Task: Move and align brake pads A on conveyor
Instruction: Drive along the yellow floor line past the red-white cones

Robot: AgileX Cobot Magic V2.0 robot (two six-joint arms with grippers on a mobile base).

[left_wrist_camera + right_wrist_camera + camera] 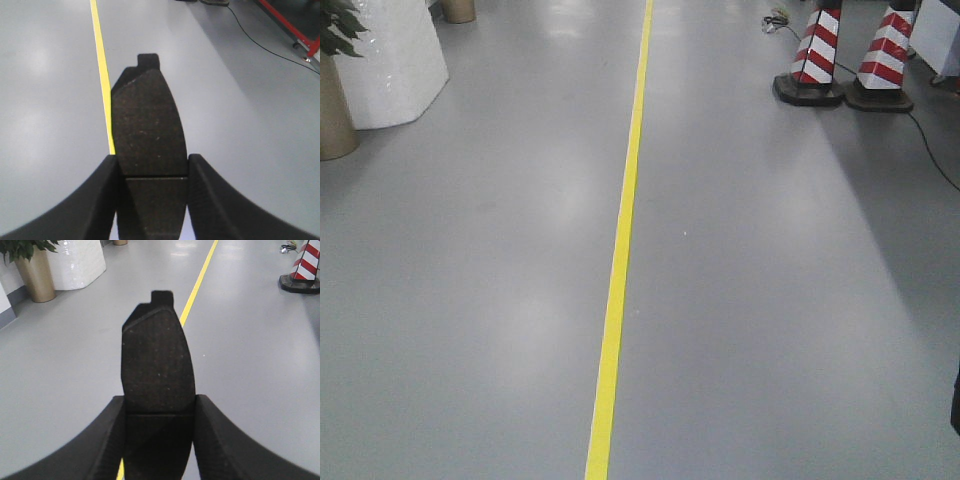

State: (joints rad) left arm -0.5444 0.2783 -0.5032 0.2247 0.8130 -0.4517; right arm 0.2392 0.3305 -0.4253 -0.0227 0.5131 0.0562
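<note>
— Does the brake pad (pixel 147 120) in the left claw (pixel 152 157) show whole?
— No, its lower end runs off the bottom edge. Same for the second pad (pixel 157 355) in the right claw (pixel 160 397).
— And the striped posts (pixel 817 45)?
— Tops cut off, upper right of the front view.

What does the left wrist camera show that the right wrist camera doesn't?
Only the left wrist view shows a red metal frame and a thin black cable. Only the right wrist view shows a gold planter with green leaves, a white textured pot and a red-and-white striped cone. Both show a dark, flat, curved brake pad clamped between black jaws, above grey floor with a yellow line.
</note>
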